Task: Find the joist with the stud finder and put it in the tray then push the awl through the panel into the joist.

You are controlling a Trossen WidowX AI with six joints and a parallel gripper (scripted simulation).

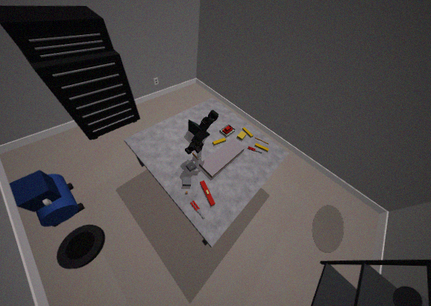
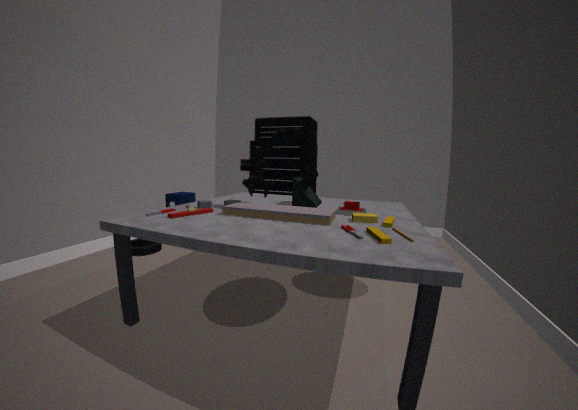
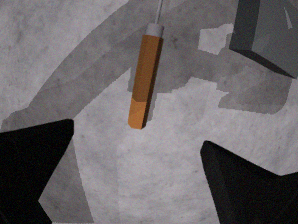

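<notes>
The awl (image 1: 195, 156) (image 3: 146, 75) lies on the table beside the panel, orange handle toward my gripper in the wrist view, its metal shaft running out of the top. My gripper (image 3: 139, 137) (image 2: 258, 194) is open and empty above the table; the awl's handle end shows just ahead of the gap between the fingertips. The pale floor panel (image 1: 224, 159) (image 2: 280, 211) lies flat; I cannot see the joist under it. The red stud finder (image 1: 227, 129) (image 2: 351, 205) sits in the pale green tray (image 1: 227, 135).
A grey block (image 1: 191, 166) (image 3: 270, 40) lies near the awl, another grey block (image 1: 186, 182) beyond it. A red level (image 1: 207, 193) (image 2: 191, 213) and a red-handled tool (image 1: 198, 210) lie farther along. Several yellow blocks, one a yellow bar (image 1: 219, 141), lie near the tray and panel.
</notes>
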